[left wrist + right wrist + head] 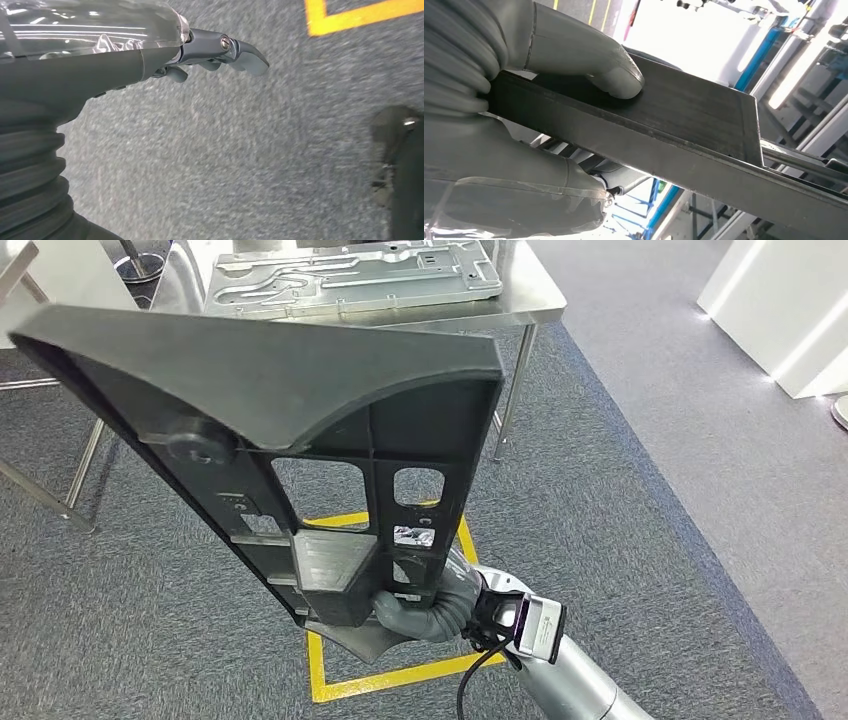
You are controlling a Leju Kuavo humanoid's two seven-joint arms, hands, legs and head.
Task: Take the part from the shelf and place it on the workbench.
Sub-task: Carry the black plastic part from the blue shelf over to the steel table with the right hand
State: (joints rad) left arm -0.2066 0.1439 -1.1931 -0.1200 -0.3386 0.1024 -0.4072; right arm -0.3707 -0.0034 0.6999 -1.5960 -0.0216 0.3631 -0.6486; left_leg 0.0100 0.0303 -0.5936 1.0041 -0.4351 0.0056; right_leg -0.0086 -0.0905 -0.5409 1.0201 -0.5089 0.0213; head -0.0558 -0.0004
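Right hand (425, 612), low and close to the body, clamped on the near end of the part (290, 430); in the right wrist view, thumb (616, 77) pressed on one face of the part (664, 135) and the other fingers (524, 200) wrapped under the opposite face. Held entirely off any surface, over grey carpet (620, 500) and a yellow floor marking (400, 677). Long axis running from the hand up and away toward the robot's left, the broad far end highest and reaching nearly over the near edge of the workbench (545, 308). Ribbed side with its cut-outs turned toward the head camera, a round knob (200, 440) high on its left edge. Left hand (220, 52) hanging by the side above the carpet, holding nothing, fingers loosely curled; whether they quite meet, impossible to tell. Much farther from the part than the right hand, so apparently a one-handed carry. Beyond the part's far end, the workbench: a steel table already carrying a flat metal plate (355, 278). Probable crux of the coming move: bringing the long axis down flat and pushing it forward onto the benchtop, with the far end leading and the plate squarely in its path.
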